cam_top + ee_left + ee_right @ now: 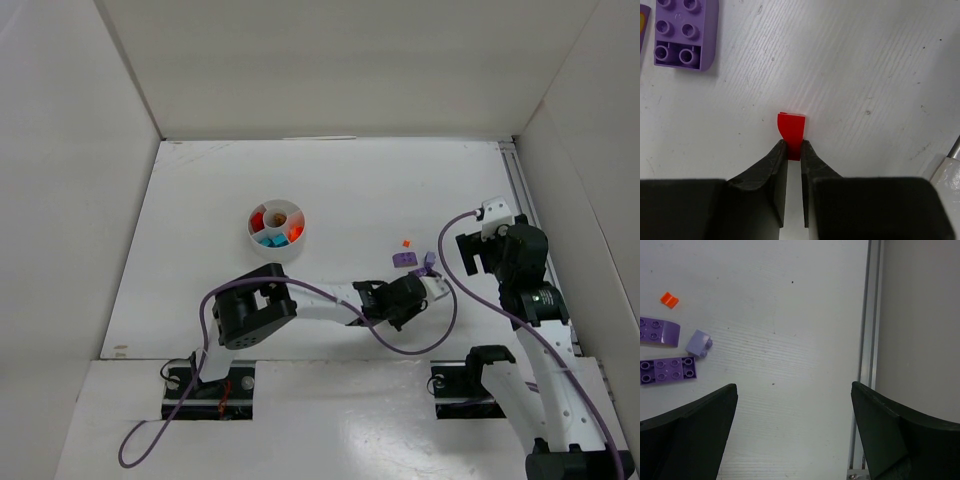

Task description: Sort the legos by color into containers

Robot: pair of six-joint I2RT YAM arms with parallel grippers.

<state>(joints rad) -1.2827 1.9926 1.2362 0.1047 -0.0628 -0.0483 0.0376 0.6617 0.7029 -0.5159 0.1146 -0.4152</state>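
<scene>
Two black fingers (774,159) of the left gripper (792,146) press together on a small red brick (791,128), pinching its near end low over the white table (875,65); I cannot tell whether the brick is lifted. A rounded purple brick (684,34) lies well apart from it, up and to the left in the wrist view. The right gripper (793,387) is spread wide and holds nothing, beside a metal rail (867,340). To its left lie a tiny orange piece (669,300), a lavender brick (700,343) and a dark purple plate (667,370). The round white dish (252,236) sits well away on the left, with red, orange and teal pieces in separate wedges.
</scene>
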